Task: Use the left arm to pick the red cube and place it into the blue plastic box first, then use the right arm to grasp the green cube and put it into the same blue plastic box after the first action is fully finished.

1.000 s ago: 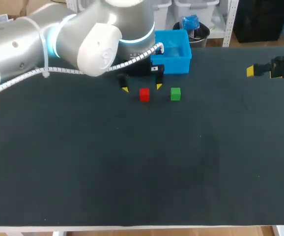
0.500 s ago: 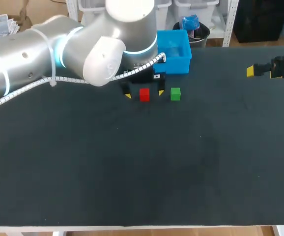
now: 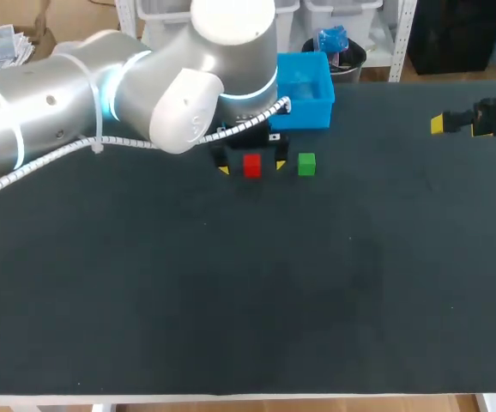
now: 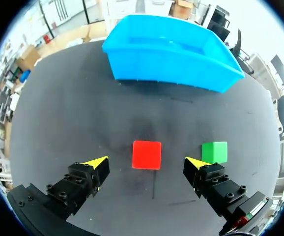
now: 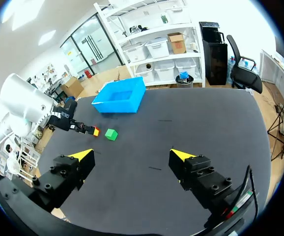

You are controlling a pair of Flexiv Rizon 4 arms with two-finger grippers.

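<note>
Red cube (image 4: 147, 154), the only one, sits flat on the dark desk (image 3: 231, 300), directly between the two yellow-tipped fingers of my left tool (image 4: 147, 162). That tool is released: its fingers stand spread to either side of the cube with bare desk showing in both gaps, so neither tip touches it. One green cube (image 4: 214, 151) lies just beside the red one, outside the tool, close to the finger on that side and apart from the red cube. Ahead of both cubes stands the single blue plastic box (image 4: 171, 64), upright near the far edge of the desk, with no cube visible in it. From the head view my left arm (image 3: 102, 94) comes in from the left and hangs over the space in front of the box. My right tool (image 5: 132, 154) is well apart from all of this, off at the right side of the desk, released as well, with its two fingers wide and nothing between them.
</note>
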